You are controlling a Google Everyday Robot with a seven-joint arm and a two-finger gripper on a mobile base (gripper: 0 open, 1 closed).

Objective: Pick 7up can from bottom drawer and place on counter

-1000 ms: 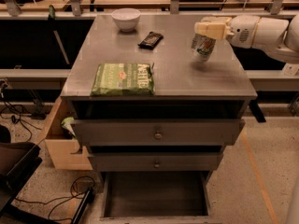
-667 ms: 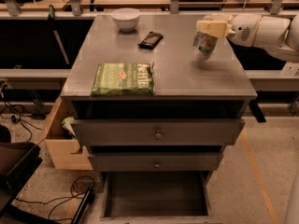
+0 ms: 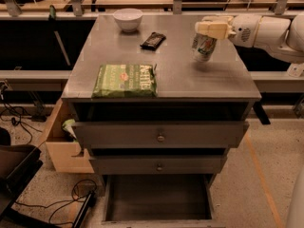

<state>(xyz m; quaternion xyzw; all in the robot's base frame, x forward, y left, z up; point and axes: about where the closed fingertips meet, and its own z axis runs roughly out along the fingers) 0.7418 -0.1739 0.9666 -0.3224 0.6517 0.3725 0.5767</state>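
The bottom drawer [image 3: 156, 196] stands pulled out below the front edge. On the counter [image 3: 190, 80], a green chip bag [image 3: 124, 80] lies by the front edge, left of centre. Near the right edge, the gripper [image 3: 212, 30] is opening its jaws at the top of the can [image 3: 204, 49]. The can tilts slightly, and I cannot tell whether its base touches the surface. Farther back lies a dark packet [image 3: 153, 40], and a white bowl [image 3: 128, 19] sits at the far edge.

We see the gripper [image 3: 214, 30] over the right rear of the counter [image 3: 190, 80], opening at the top of the tilted 7up can [image 3: 203, 47]; the bottom drawer [image 3: 156, 197] stands pulled out below.
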